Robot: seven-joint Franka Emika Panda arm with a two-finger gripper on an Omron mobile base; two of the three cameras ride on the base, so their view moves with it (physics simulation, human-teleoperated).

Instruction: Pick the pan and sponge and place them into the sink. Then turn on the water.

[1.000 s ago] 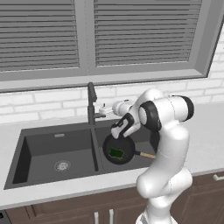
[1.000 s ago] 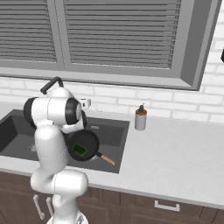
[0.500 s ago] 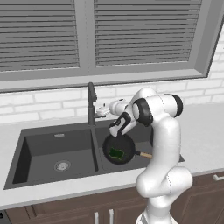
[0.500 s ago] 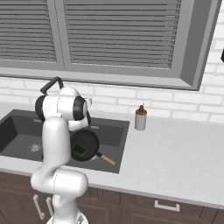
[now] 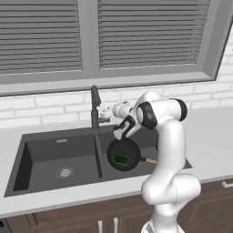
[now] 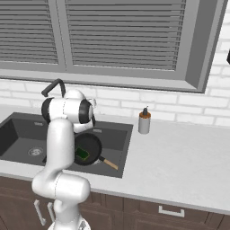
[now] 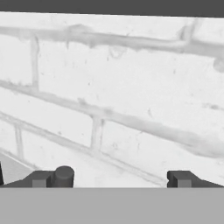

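Note:
The black pan (image 5: 124, 154) lies in the right basin of the dark grey sink (image 5: 43, 152), its wooden handle (image 5: 150, 160) pointing right. The green sponge (image 5: 120, 159) rests inside the pan. My gripper (image 5: 105, 112) hangs above the basin, just right of the dark gooseneck faucet (image 5: 94, 107), level with its side lever. In the hand view the gripper (image 7: 114, 179) stands open and empty, facing the white brick wall, with a small dark knob (image 7: 64, 174) beside the left fingertip. From the right base view the pan (image 6: 87, 148), sponge (image 6: 81, 154) and faucet (image 6: 54, 86) also show. No water runs.
A soap dispenser (image 6: 143, 121) stands on the counter right of the sink (image 6: 18, 134). The light grey counter (image 6: 179, 157) stretches away to the right. Window blinds and a sill sit above the brick backsplash behind the faucet.
The arm has swung slightly left and the hand has edged closer to the faucet. Pan and sponge have stayed put in the basin.

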